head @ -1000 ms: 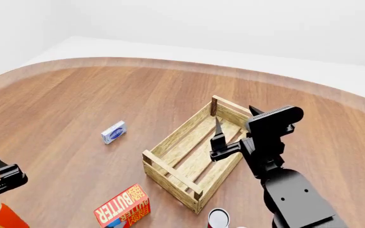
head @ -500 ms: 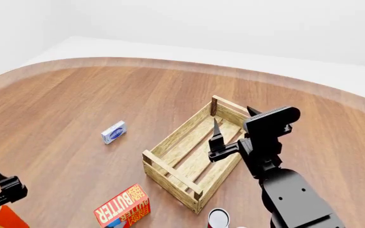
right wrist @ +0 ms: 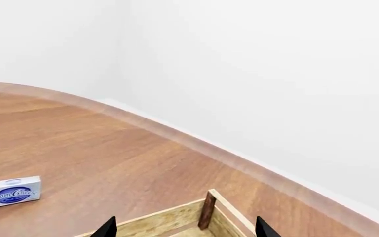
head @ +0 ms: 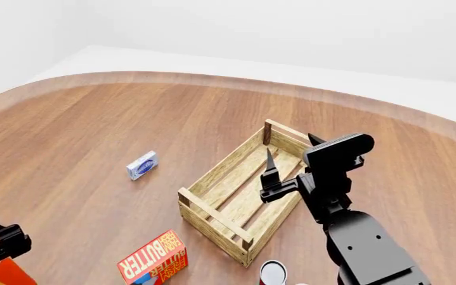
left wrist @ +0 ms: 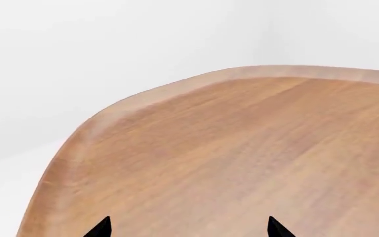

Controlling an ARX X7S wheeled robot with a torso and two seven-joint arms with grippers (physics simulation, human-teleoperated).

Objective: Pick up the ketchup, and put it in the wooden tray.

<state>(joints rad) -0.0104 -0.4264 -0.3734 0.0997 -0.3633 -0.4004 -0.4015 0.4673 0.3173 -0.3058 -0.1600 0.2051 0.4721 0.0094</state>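
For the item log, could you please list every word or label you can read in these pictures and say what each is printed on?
"BUTTER": red-orange cardboard box on the table, twice.
"Cream Cheese", roughly: small white-and-blue packet; script blurred, uncertain.
Small round can at the bottom edge: nothing readable.
Orange-red bottle: nothing readable.

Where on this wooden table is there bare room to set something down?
The far stretch of the round wooden table beyond the small blue-and-white box is bare. The pale slatted wooden tray holds nothing, though the right gripper hangs over it. The near edge is crowded: red-orange butter box, small can.
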